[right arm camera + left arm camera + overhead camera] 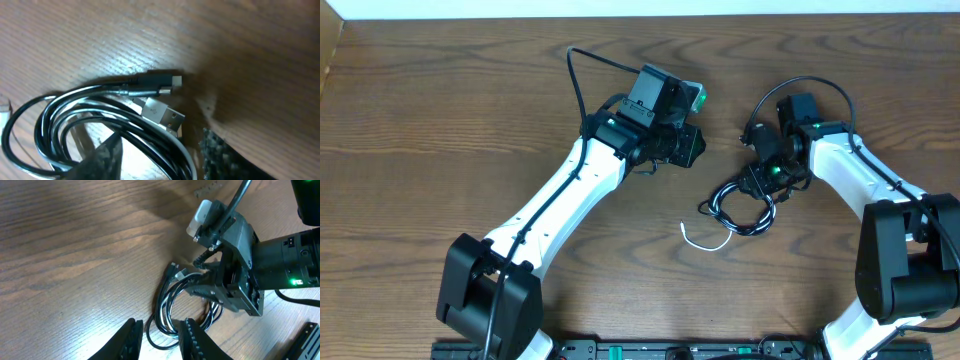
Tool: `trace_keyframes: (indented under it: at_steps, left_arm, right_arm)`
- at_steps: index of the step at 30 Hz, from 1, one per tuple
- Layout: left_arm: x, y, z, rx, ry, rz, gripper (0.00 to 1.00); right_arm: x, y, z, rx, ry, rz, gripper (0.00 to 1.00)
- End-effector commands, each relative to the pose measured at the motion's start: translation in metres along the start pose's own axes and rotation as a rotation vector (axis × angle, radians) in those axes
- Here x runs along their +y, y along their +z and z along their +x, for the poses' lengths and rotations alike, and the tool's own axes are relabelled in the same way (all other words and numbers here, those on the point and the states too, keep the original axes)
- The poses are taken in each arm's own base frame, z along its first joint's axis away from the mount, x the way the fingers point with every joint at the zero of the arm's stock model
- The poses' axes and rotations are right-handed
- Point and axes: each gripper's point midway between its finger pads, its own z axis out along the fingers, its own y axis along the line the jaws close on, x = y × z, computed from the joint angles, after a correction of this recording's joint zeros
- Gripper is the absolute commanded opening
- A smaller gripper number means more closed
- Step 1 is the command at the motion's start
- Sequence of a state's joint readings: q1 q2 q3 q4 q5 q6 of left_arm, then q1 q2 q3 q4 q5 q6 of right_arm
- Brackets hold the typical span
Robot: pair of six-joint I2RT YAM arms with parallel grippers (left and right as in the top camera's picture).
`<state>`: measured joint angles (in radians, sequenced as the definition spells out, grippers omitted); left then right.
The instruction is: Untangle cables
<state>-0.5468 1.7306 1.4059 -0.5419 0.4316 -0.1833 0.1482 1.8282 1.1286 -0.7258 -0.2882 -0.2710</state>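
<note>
The black and white cables lie wound together in one small coil (745,205) on the table, and a white tail (705,240) trails out toward the front. My right gripper (767,180) hangs right over the coil. In the right wrist view its jaws (162,145) stand apart astride several strands (65,107), with table showing in the gaps. A black plug (150,81) and a silver USB plug (162,114) lie just beyond. My left gripper (692,145) sits left of the coil, open and empty (160,330), looking at the coil (167,305).
The wooden table (440,120) stretches to the left and back. The right gripper's body (250,265) and its thick black wire (800,90) crowd the space above the coil. A dark rail (620,350) runs along the front edge.
</note>
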Motion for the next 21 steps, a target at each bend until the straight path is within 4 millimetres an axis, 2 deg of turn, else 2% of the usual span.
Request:
trace_keyframes:
  at_steps: [1,5,9,13,17,21]
  left_arm:
    - [-0.001,0.000,0.001,0.001,0.003,0.002,0.29]
    - [-0.001,0.000,0.001,0.001,0.003,0.002,0.29]
    - [-0.001,0.000,0.001,0.002,0.003,0.002,0.29]
    - [0.000,0.001,0.002,0.004,0.002,0.001,0.29]
    - [0.001,0.001,0.004,0.009,0.000,0.000,0.29]
    - [0.001,0.001,0.004,0.008,0.001,0.000,0.29]
  right_arm:
    - [0.000,0.002,-0.002,-0.006,-0.020,0.003,0.39]
    - [0.000,0.002,-0.003,-0.007,-0.020,0.003,0.40]
    - [0.001,0.003,0.002,0.009,-0.025,-0.002,0.47]
    - [0.002,0.007,0.009,0.025,-0.049,-0.011,0.59]
    - [0.002,0.009,0.012,0.028,-0.054,-0.012,0.58]
    - [0.002,0.009,0.006,0.005,-0.058,-0.013,0.51]
